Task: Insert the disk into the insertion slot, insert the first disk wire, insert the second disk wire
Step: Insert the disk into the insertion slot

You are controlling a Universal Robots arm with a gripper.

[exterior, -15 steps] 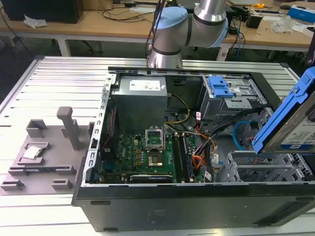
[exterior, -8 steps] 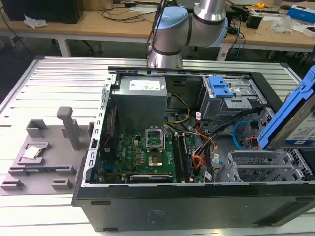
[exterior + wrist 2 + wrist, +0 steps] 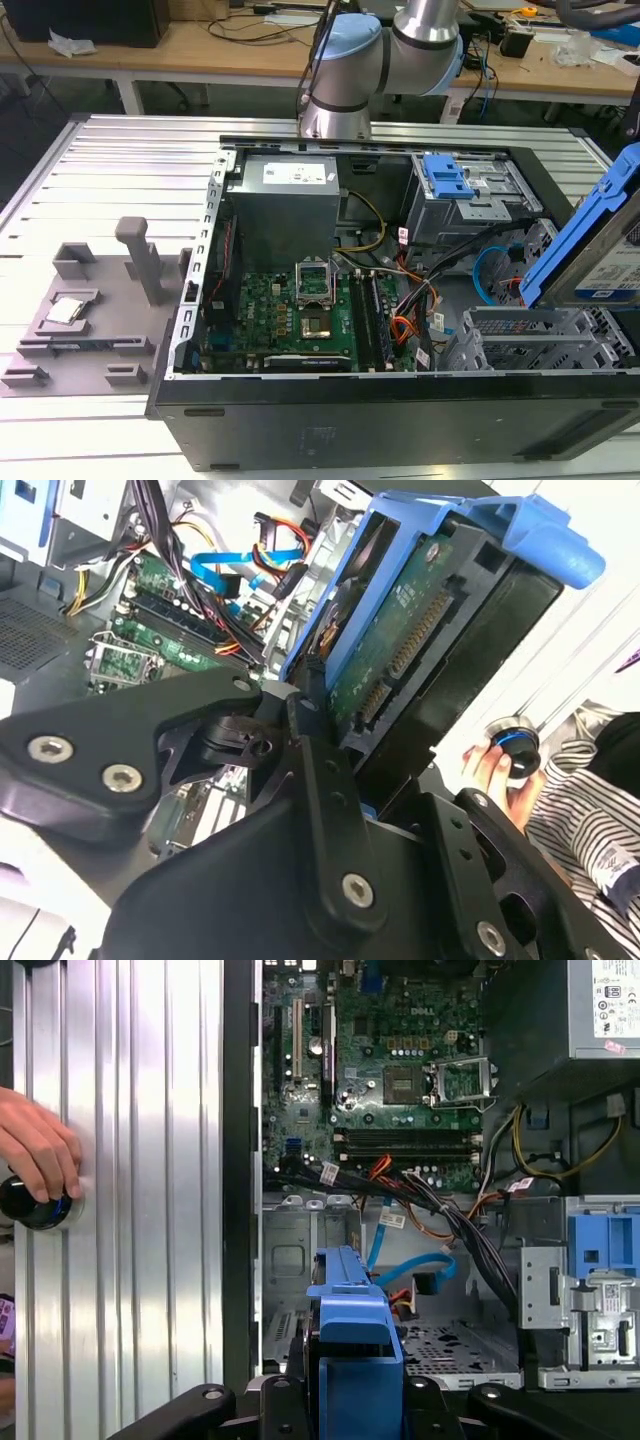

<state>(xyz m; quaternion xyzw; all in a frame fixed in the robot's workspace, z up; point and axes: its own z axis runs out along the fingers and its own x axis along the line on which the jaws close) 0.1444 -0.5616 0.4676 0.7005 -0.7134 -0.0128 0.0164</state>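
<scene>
The disk (image 3: 600, 245), a silver drive in a bright blue carrier, hangs tilted above the open computer case at the exterior view's right. My gripper (image 3: 352, 1370) is shut on the disk (image 3: 350, 1330), with black fingers (image 3: 318, 750) pressing both of its faces. The disk's underside and connector (image 3: 410, 650) face the second wrist view. Below it lies the insertion slot (image 3: 525, 340), a low grey perforated cage (image 3: 460, 1345) with nothing in it. A blue wire (image 3: 420, 1272) and a bundle of black wires (image 3: 470, 1235) trail across the case beside the slot.
A taller grey bay with a blue clip (image 3: 447, 178) stands behind the slot. The motherboard (image 3: 300, 320) and power supply (image 3: 290, 190) fill the rest of the case. A person's hand (image 3: 35, 1150) holds a black knob (image 3: 35, 1208) on the ribbed table. A grey fixture (image 3: 90, 300) stands at the exterior view's left.
</scene>
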